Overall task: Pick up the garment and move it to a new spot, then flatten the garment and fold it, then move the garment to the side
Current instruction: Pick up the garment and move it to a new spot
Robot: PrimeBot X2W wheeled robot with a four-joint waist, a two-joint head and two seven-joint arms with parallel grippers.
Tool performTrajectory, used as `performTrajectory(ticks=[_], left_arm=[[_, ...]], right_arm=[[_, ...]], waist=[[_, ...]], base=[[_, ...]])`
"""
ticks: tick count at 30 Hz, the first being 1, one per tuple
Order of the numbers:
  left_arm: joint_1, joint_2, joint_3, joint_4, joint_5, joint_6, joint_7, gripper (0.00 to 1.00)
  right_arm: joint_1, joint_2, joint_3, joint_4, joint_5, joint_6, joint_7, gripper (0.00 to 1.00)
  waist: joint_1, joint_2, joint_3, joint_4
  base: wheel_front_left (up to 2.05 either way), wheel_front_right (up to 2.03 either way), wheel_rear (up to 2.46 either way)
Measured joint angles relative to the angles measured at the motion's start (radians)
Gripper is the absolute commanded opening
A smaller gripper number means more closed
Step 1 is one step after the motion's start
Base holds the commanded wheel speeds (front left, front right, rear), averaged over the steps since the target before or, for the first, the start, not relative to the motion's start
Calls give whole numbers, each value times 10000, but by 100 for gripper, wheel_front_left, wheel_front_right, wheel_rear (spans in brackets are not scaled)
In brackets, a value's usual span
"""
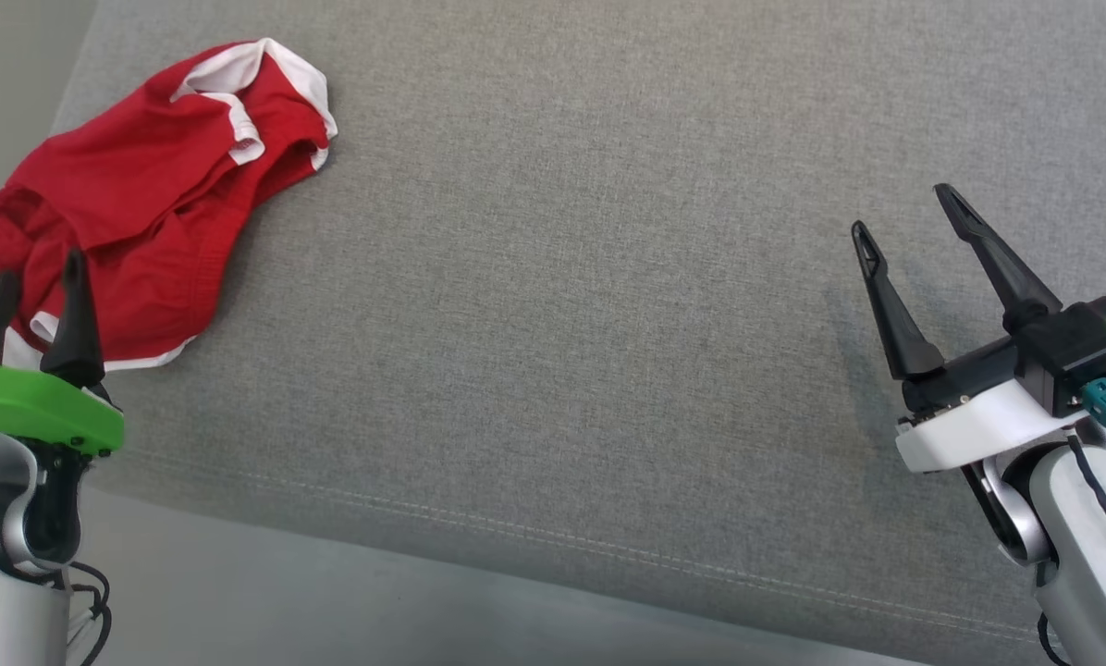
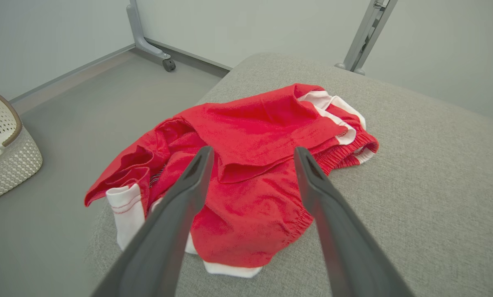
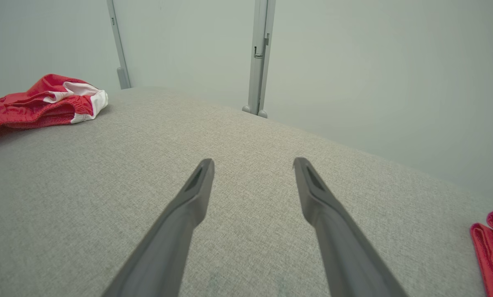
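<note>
The left gripper (image 1: 40, 268) has its two fingers spread wide, clamped on nothing; the red shorts (image 1: 146, 176) with white trim lie crumpled just past and under those fingertips, on the grey cushion (image 1: 562, 324); in the left wrist view the heap spans the gap between both fingers and spills out to either side of them; whether the tips touch the cloth I cannot tell. Off to the left of the left fingers, down on the floor (image 2: 85, 103), stands a pale woven basket (image 2: 3, 152). The right gripper (image 1: 901, 208) also has its fingers wide apart, over bare cushion, holding nothing; the shorts are well apart from it, far to the left of its fingers; a second bit of red cloth (image 3: 491, 247) lies to the right of them at the cushion's edge.
</note>
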State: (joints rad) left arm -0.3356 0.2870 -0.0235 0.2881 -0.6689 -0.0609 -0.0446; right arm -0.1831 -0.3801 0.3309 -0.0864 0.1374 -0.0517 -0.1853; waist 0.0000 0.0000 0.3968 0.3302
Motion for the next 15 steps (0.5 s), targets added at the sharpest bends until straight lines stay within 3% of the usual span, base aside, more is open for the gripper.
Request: performTrajectory(ticks=[15], left_arm=[[-1439,-351,-665,1918,-259,-268,961,100]], right_arm=[[-363,-188,-485,-267,-153,-203,123,100]], waist=[[0,0,1472,-328]], base=[[0,0,0]])
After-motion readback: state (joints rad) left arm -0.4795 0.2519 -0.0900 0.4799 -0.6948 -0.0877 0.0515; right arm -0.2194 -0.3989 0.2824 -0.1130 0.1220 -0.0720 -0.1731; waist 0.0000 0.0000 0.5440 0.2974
